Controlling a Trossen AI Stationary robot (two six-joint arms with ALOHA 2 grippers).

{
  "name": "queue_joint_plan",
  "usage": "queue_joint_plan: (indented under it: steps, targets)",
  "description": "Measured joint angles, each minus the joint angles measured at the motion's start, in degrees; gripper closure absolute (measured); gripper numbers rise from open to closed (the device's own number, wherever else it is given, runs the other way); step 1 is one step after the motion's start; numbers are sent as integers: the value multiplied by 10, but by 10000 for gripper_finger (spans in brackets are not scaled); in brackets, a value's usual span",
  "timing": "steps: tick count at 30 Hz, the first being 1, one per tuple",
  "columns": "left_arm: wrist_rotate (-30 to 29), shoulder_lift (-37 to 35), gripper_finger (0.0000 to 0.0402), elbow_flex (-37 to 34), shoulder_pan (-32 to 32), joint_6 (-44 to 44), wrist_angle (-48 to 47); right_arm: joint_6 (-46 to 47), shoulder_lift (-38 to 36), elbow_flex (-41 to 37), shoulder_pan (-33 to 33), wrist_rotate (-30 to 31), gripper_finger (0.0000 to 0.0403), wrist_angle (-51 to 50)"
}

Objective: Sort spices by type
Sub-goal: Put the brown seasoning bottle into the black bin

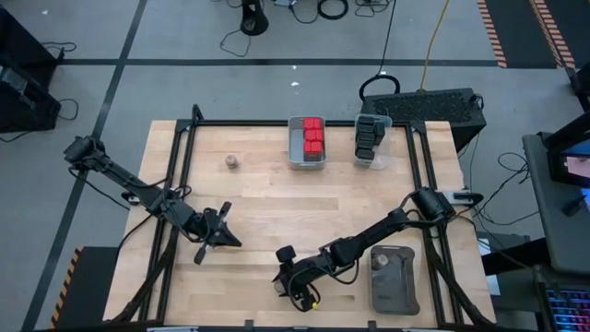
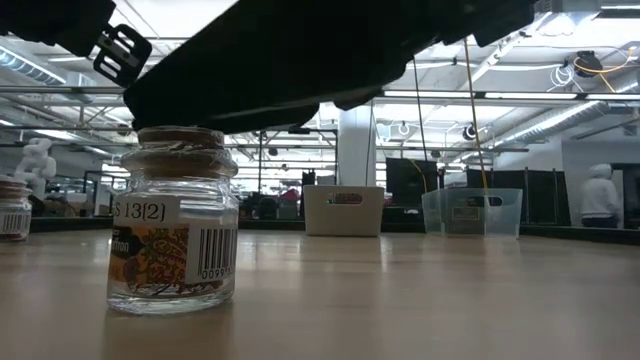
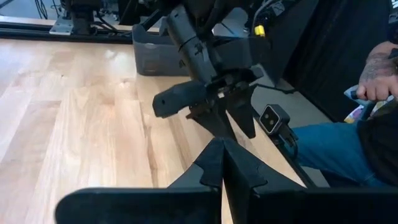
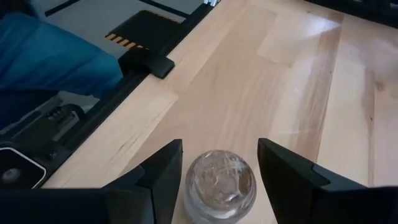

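Wooden table (image 1: 267, 198): right gripper (image 4: 217, 165) apparently straddles upright jar (image 4: 221, 183).

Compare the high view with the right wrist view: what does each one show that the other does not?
Only the high view shows the grey bin of red-capped blocky spices, the clear bin of dark black spices, the flat dark grey tray and the shut left gripper. Only the right wrist view shows close up the round clear glass jar between the right gripper's open fingers, apart from both. Both show the pale wooden table.
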Motion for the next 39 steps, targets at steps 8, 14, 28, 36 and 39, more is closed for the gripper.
queue_joint_plan:
  steps: [8, 14, 28, 36, 39]
  targets:
    - [0, 0, 392, 0, 0, 1, -3, 4, 0, 0, 0, -1, 211, -13]
    - [0, 0, 392, 0, 0, 1, -2, 10, 0, 0, 0, -1, 211, -15]
    - [0, 0, 392, 0, 0, -1, -2, 24, 0, 1, -1, -2, 211, -22]
    - [0, 0, 392, 0, 0, 0, -2, 36, 0, 1, -1, -2, 211, -24]
    - [0, 0, 392, 0, 0, 0, -2, 37, 0, 1, -1, -3, 211, -29]
